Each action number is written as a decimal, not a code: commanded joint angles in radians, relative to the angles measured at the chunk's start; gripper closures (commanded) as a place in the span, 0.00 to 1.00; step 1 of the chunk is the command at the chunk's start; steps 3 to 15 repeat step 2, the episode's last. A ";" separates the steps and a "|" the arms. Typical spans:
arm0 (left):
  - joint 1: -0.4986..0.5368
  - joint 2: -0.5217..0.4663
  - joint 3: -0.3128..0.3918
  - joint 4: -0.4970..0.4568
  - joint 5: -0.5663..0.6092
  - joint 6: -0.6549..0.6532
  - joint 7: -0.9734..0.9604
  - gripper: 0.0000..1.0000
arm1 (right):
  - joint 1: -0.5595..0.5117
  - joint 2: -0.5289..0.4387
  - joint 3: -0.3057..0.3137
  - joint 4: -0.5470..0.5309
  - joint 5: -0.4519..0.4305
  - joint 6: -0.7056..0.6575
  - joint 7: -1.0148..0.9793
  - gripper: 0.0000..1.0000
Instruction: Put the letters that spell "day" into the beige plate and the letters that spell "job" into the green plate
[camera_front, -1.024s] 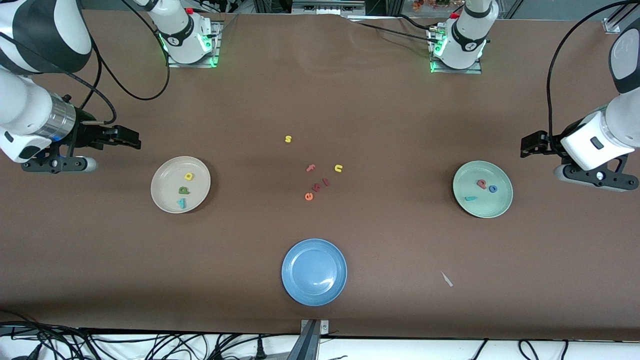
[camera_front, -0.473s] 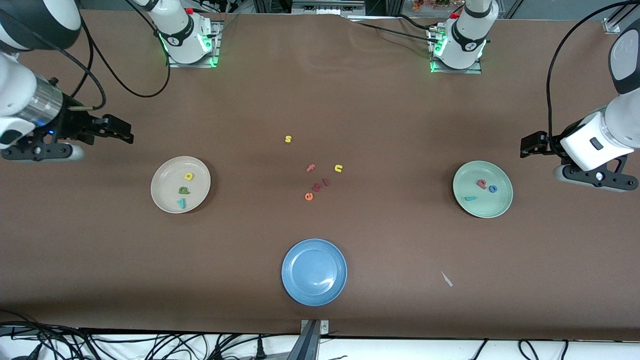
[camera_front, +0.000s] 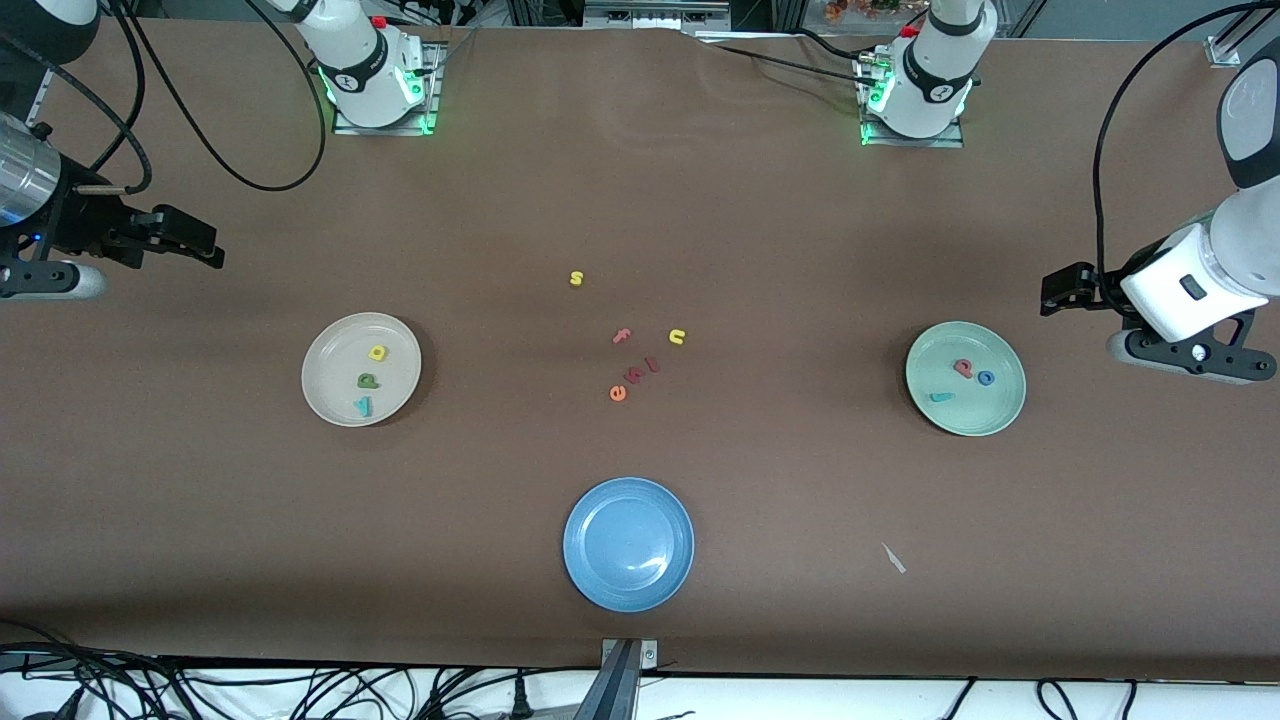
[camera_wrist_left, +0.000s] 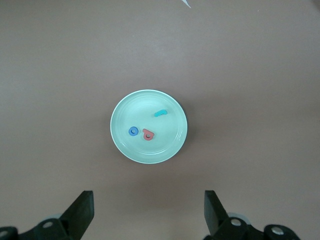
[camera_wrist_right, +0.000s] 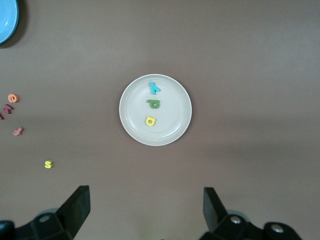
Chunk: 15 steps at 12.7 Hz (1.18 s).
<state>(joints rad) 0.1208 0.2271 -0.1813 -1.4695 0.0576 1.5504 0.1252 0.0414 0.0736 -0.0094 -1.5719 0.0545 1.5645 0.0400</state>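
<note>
You have both the left gripper (camera_wrist_left: 149, 212) and right gripper (camera_wrist_right: 145, 210) open and empty, "day" (camera_front: 368, 380) in the beige plate (camera_front: 325, 378), "job" (camera_front: 962, 380) in the green plate (camera_front: 1000, 410).

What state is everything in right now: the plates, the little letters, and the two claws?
beige plate: holds the yellow d, green a, teal y
green plate: holds the teal j, blue o, red b
blue plate: empty
leftover letters: loose on the table
left gripper: open, empty, beside the green plate
right gripper: open, empty, above the table near the beige plate
</note>
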 joint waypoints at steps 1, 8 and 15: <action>0.005 -0.008 0.002 0.001 -0.021 -0.004 0.021 0.03 | -0.006 0.012 -0.001 0.024 0.014 -0.023 -0.023 0.00; 0.005 -0.008 0.002 0.001 -0.021 -0.003 0.021 0.03 | -0.003 0.012 0.002 0.024 0.013 -0.023 -0.022 0.00; 0.005 -0.008 0.002 0.001 -0.021 -0.003 0.021 0.03 | -0.003 0.012 0.002 0.024 0.013 -0.023 -0.022 0.00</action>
